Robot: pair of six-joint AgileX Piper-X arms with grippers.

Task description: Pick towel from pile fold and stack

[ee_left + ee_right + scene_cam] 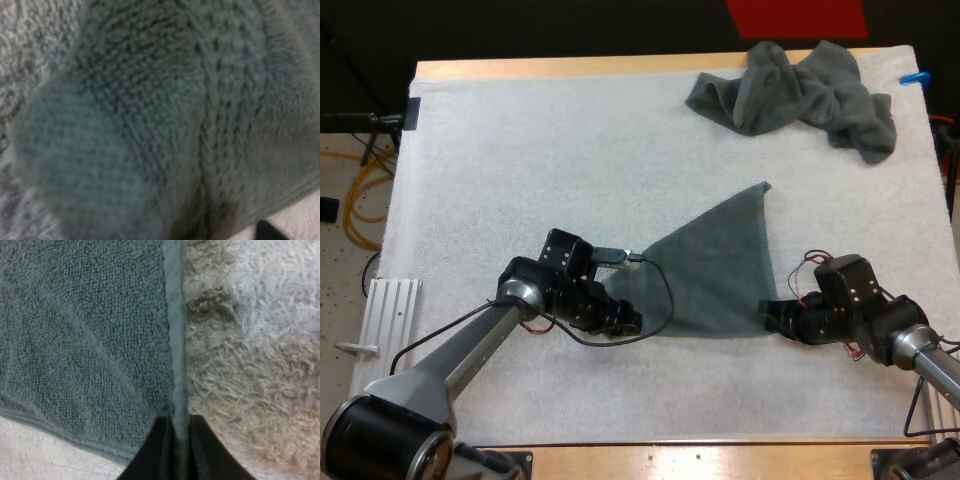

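Right gripper (178, 422), clenched on the hemmed edge of the flat towel (715, 270) at its near right corner. Left gripper (630, 322), at the towel's near left corner; grip not discernible. Flat towel, spread as a triangle on the white mat (520, 150), toward its near edge. Crumpled towel (800, 90), at the mat's far right corner.

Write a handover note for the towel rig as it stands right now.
Left gripper: at the towel's near left corner.
Right gripper: shut on the towel's near right edge.
Towel: flat on the mat between the arms, in a rough triangle with its tip pointing away.
Pile: crumpled, at the mat's far right.
Done: one towel is apart from the pile and laid out.
Left: fold it, then stack it.
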